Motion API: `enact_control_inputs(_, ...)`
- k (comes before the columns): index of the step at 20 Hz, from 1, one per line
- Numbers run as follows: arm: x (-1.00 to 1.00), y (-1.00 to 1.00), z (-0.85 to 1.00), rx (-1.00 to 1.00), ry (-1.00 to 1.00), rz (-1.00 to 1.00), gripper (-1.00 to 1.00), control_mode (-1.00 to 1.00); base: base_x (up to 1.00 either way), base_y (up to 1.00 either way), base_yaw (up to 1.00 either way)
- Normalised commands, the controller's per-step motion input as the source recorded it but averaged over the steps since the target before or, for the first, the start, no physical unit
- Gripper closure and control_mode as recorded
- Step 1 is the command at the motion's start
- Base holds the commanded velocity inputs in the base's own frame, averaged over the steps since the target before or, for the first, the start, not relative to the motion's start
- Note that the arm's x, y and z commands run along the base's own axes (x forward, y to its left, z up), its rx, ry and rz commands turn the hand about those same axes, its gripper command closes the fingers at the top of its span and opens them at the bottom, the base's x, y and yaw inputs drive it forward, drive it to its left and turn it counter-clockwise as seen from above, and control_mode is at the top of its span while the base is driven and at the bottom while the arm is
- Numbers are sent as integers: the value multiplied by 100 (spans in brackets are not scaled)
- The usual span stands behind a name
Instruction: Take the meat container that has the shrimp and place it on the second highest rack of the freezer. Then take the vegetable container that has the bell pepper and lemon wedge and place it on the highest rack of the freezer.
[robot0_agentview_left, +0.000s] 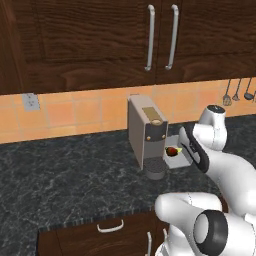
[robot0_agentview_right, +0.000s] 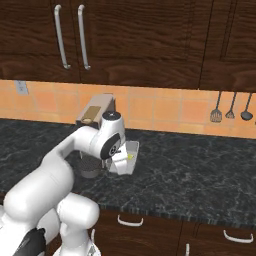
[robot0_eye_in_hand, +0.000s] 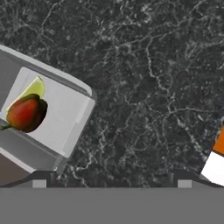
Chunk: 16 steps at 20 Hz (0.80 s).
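Pretty standard kitchen: dark marbled countertop (robot0_agentview_left: 60, 175), orange tile backsplash (robot0_agentview_left: 75, 112) with a wall outlet (robot0_agentview_left: 31, 102), dark wood upper cabinets (robot0_agentview_left: 90, 40) with long metal handles (robot0_agentview_left: 150, 37), drawers (robot0_agentview_right: 150, 230) underneath, and utensils (robot0_agentview_right: 231, 107) hanging on the wall.

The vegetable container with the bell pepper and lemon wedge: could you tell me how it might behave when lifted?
The container looks rigid and shallow, so probably light. The round bell pepper sits loose and may roll if tilted. The lemon wedge could slide too.
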Motion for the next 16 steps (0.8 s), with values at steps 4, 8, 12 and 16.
enact_control_inputs(4, 37, 0, -6, 0, 0, -6, -100, -100, 0, 0, 0)
enact_control_inputs(8, 37, 7, -17, 0, 0, -7, -100, -100, 0, 0, 0)
enact_control_inputs(12, 30, 0, -30, 1, 0, -4, -100, -100, 0, 0, 0)
enact_control_inputs(16, 23, 0, -31, 0, 0, -2, -100, -100, 0, 0, 0)
